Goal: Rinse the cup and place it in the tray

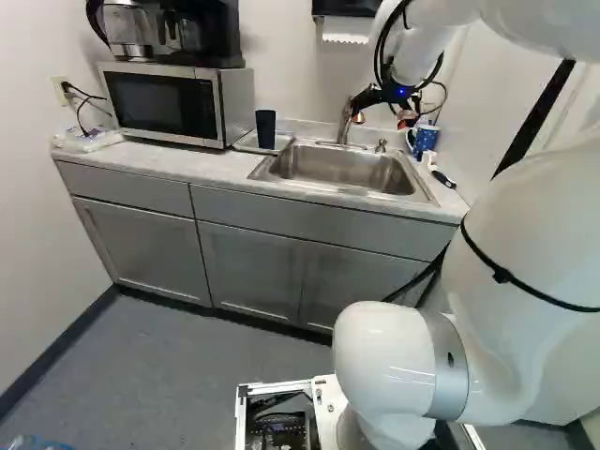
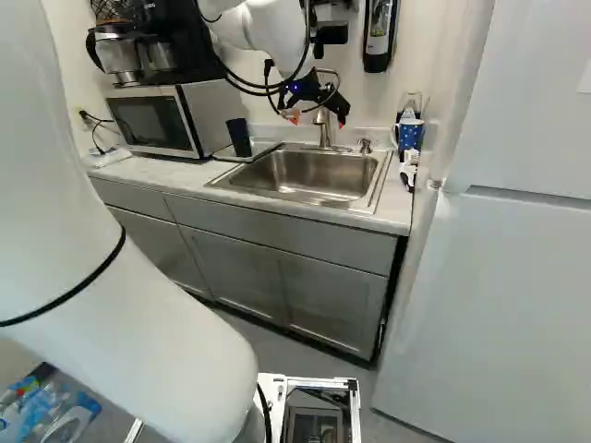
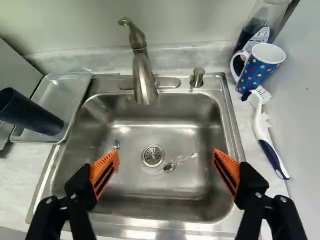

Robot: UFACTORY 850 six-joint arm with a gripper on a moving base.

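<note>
Countertop (image 3: 21,172) bears a tray (image 3: 64,90) partly hidden by the dark cup (image 3: 29,114)

Steel sink (image 3: 131,186): brightly lit, white glare on the rim (image 3: 135,233) nearest the cabinets (image 1: 141,246), soft glints within (cabinets dimmer, shadowed at foot).

Qty: 2 drinking vessels, i.e. 1 dark cup (image 3: 30,112) + 1 dotted mug (image 3: 257,70). 1 tray (image 3: 65,87), 1 sink (image 3: 180,197), 1 faucet (image 3: 142,75), 1 drain (image 3: 152,155), 1 metal knob (image 3: 197,77) nr faucet. 1 spoon (image 3: 170,167), plus 1 sm. shiny bit (image 3: 116,144), type unclr. 1 brush (image 3: 262,125), 1 clear container (image 3: 266,20). Appl.: 1 microwave (image 1: 155,103), 1 coffee mkr (image 1: 202,33). 3 cab. doors (image 1: 141,244), 1 fridge (image 3: 17,175).
</note>
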